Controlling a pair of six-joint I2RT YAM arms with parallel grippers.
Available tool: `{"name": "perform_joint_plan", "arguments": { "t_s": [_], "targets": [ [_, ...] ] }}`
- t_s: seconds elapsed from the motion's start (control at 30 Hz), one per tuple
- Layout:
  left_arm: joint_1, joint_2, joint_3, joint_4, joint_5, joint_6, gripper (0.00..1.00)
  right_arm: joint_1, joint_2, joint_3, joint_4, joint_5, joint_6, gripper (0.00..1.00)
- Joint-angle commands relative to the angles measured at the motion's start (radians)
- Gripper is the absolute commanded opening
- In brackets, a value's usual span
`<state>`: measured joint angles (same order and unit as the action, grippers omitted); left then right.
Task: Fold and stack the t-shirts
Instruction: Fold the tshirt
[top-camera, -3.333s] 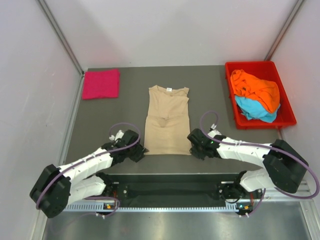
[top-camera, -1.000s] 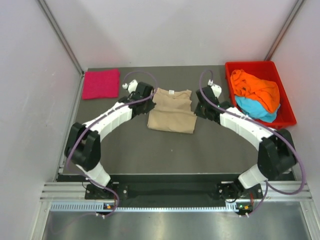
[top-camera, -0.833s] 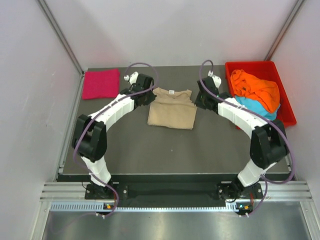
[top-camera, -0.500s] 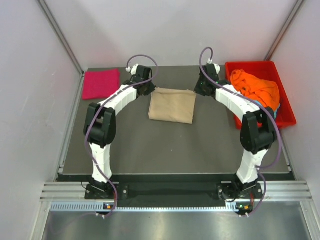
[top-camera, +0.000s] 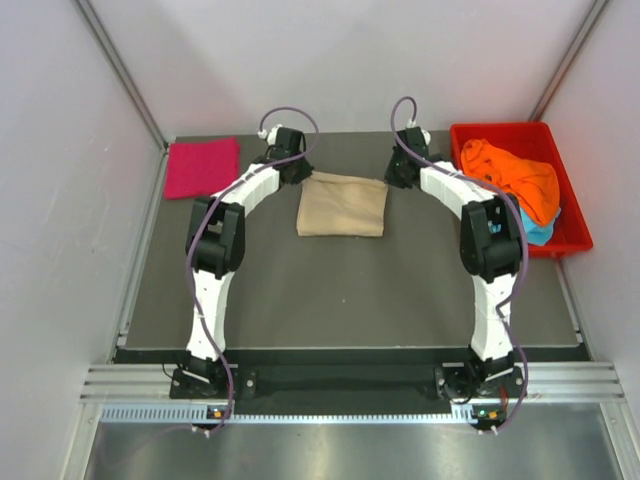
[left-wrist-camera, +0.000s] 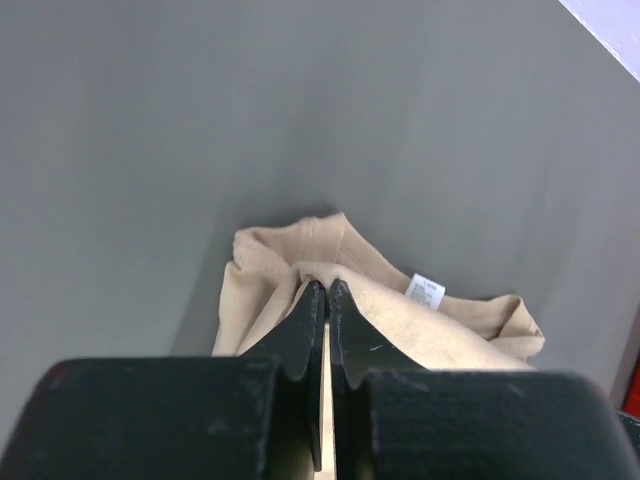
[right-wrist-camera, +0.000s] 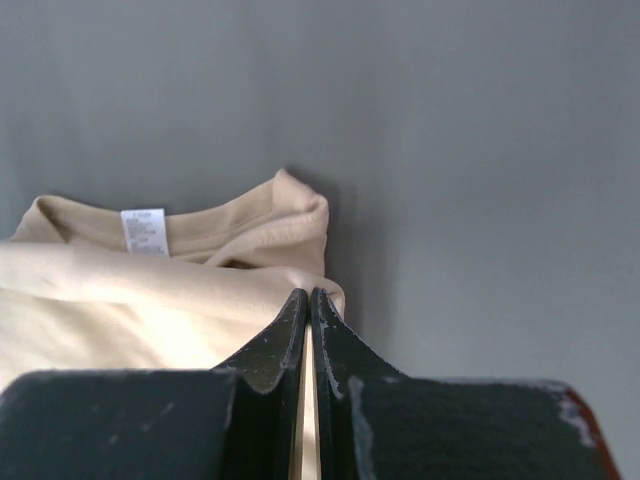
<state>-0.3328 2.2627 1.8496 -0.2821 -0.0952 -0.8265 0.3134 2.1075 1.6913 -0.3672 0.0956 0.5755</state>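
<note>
The beige t-shirt (top-camera: 342, 208) lies folded in half at the back middle of the table. My left gripper (top-camera: 296, 172) is shut on its far left corner (left-wrist-camera: 300, 275). My right gripper (top-camera: 396, 172) is shut on its far right corner (right-wrist-camera: 320, 285). The white neck label shows in the left wrist view (left-wrist-camera: 426, 291) and in the right wrist view (right-wrist-camera: 144, 230). The magenta-pink t-shirt (top-camera: 203, 167) lies folded at the back left. The orange t-shirt (top-camera: 512, 180) lies crumpled over the light blue t-shirt (top-camera: 537, 228).
A red plastic tray (top-camera: 571, 240) at the back right holds the orange and light blue shirts. Both arms stretch far out over the dark table (top-camera: 340, 290). White walls close in the back and sides.
Both grippers carried the beige shirt's near hem from the front edge to the back, folding it in half over the collar. In the last half second they moved slightly further back.
</note>
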Motion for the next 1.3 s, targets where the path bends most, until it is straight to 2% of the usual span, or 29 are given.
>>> {"name": "perform_joint_plan", "arguments": {
  "t_s": [0.0, 0.07, 0.13, 0.17, 0.2, 0.23, 0.33, 0.5, 0.57, 0.63, 0.77, 0.9, 1.03, 1.2, 1.27],
  "targets": [
    [0.009, 0.034, 0.083, 0.075, -0.003, 0.029, 0.01, -0.016, 0.031, 0.074, 0.054, -0.013, -0.020, 0.00],
    [0.012, 0.064, 0.108, 0.048, -0.011, 0.030, 0.02, -0.020, 0.048, 0.096, 0.066, -0.036, -0.032, 0.01],
    [0.018, 0.070, 0.112, 0.055, -0.008, 0.029, 0.08, -0.028, 0.071, 0.114, 0.092, -0.062, -0.048, 0.02],
    [0.021, 0.070, 0.112, 0.060, -0.003, 0.029, 0.13, -0.031, 0.078, 0.117, 0.108, -0.079, -0.055, 0.04],
    [0.023, 0.069, 0.114, 0.073, 0.005, 0.036, 0.19, -0.034, 0.092, 0.123, 0.131, -0.092, -0.078, 0.13],
    [0.026, 0.063, 0.117, 0.077, 0.008, 0.059, 0.33, -0.037, 0.101, 0.142, 0.135, -0.143, -0.094, 0.18],
    [0.038, 0.028, 0.117, 0.052, 0.025, 0.117, 0.52, -0.039, 0.092, 0.133, 0.111, -0.154, -0.152, 0.34],
    [0.040, -0.124, -0.044, 0.089, 0.081, 0.187, 0.51, -0.042, -0.091, -0.076, 0.166, -0.237, -0.192, 0.63],
    [0.035, -0.155, -0.090, 0.101, 0.091, 0.208, 0.51, -0.040, -0.135, -0.148, 0.165, -0.276, -0.193, 0.69],
    [0.031, -0.184, -0.156, 0.154, 0.187, 0.230, 0.50, -0.040, -0.181, -0.194, 0.151, -0.316, -0.203, 0.75],
    [0.031, -0.167, -0.191, 0.184, 0.261, 0.276, 0.48, -0.042, -0.210, -0.246, 0.149, -0.393, -0.239, 0.77],
    [0.035, -0.085, -0.081, 0.107, 0.226, 0.369, 0.51, -0.042, -0.167, -0.236, 0.134, -0.465, -0.279, 0.74],
    [0.057, 0.006, 0.019, 0.070, 0.242, 0.461, 0.52, -0.051, -0.133, -0.196, 0.116, -0.465, -0.312, 0.72],
    [0.089, 0.011, 0.017, 0.081, 0.322, 0.461, 0.48, -0.060, -0.096, -0.180, 0.084, -0.548, -0.315, 0.67],
    [0.089, -0.009, -0.009, 0.066, 0.333, 0.463, 0.47, -0.054, -0.110, -0.225, 0.074, -0.554, -0.324, 0.68]
  ]
}}
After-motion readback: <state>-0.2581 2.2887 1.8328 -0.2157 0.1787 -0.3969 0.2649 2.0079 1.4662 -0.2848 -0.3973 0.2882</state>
